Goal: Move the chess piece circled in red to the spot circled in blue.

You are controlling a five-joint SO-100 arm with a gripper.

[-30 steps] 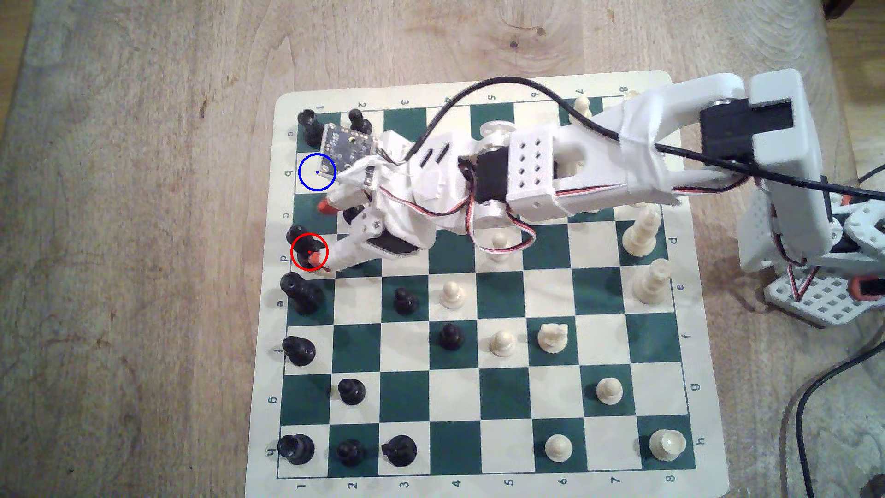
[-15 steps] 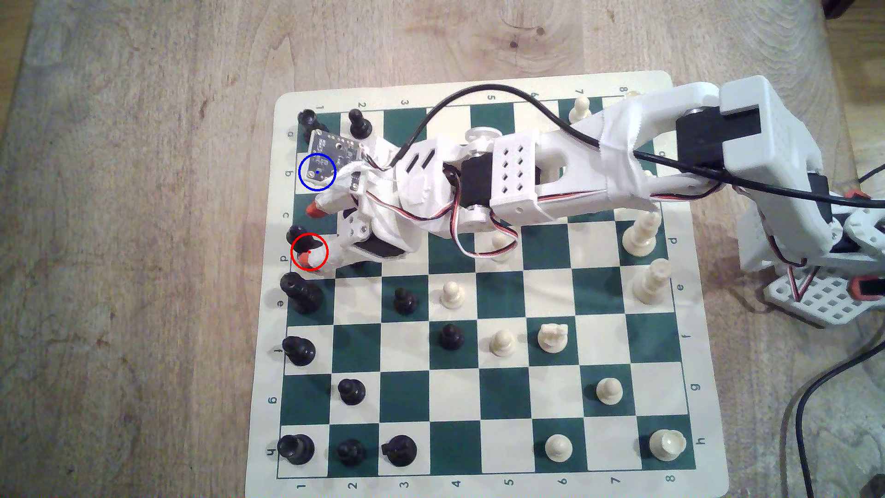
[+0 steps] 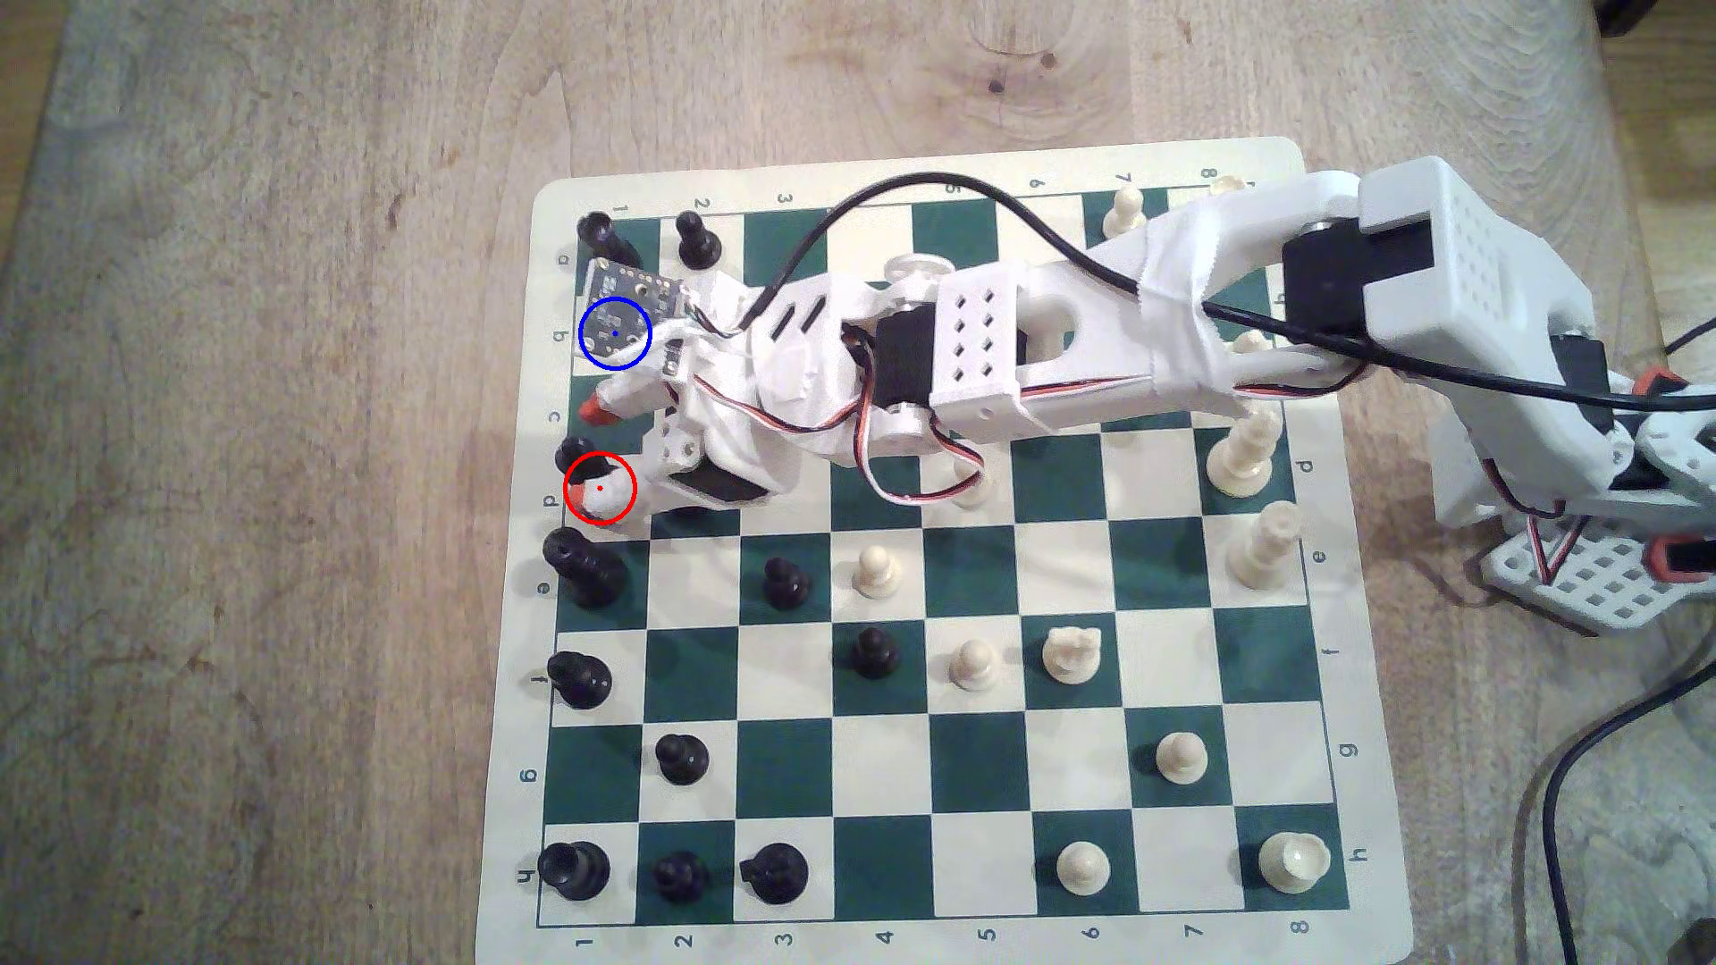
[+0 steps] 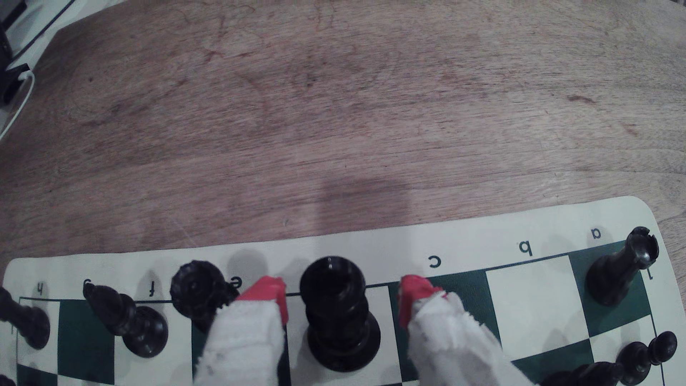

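Look first at the tall glossy black chess piece with the wide round base and knobbed crown [image 4: 339,319]: it stands upright on the cream square of row d in the edge file, inside the red drawn ring, and in the exterior view only part of it [image 3: 576,456] shows beside the finger over it. Your gripper [image 4: 339,300], its two fingers wrapped in white cloth with red tips, is spread wide with one finger on each side of that piece; in the wrist view a gap shows on both sides, so neither red tip [image 4: 410,297] touches it. In the exterior view the gripper [image 3: 590,456] lies across rows c and d. Two rows along, the cream square marked with the thin blue ring and blue dot [image 4: 531,297] carries no piece, and in the exterior view the small dark circuit board on the wrist [image 3: 636,297] overlaps that spot [image 3: 594,364]. Past it a black rook with a hollow notched top [image 4: 620,271] stands on the green corner square. On the other side a black crowned piece [image 4: 198,293] stands just beside the gripper's other finger. The green and cream roll-up chessboard mat [image 3: 929,770] lies on a pale wooden table [image 3: 279,464].
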